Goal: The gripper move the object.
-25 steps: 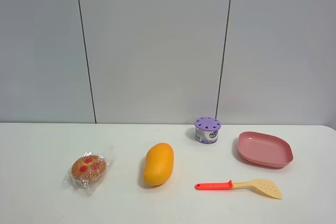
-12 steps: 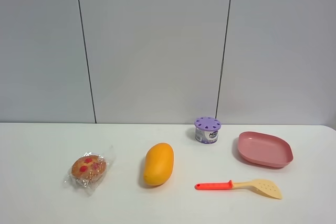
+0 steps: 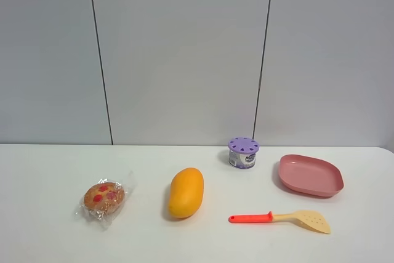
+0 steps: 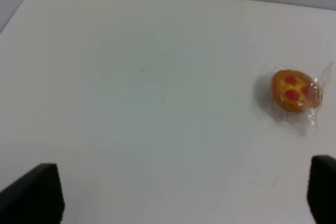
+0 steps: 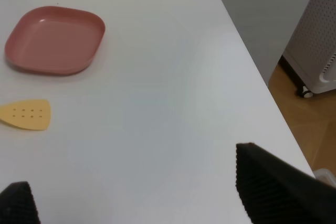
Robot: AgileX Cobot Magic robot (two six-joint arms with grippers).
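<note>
The object, a small round brown pastry with red spots in clear wrap, lies on the white table at the left, to the left of the mango. It also shows in the left wrist view. My left gripper is open and empty, with only its two black fingertips in view; it hangs above bare table, apart from the pastry. My right gripper is open and empty over the table's right end. Neither gripper shows in the exterior high view.
A yellow-orange mango lies mid-table. A purple-lidded container stands behind it to the right. A pink plate and a red-handled spatula lie at the right. Past the table's right edge stands a white appliance.
</note>
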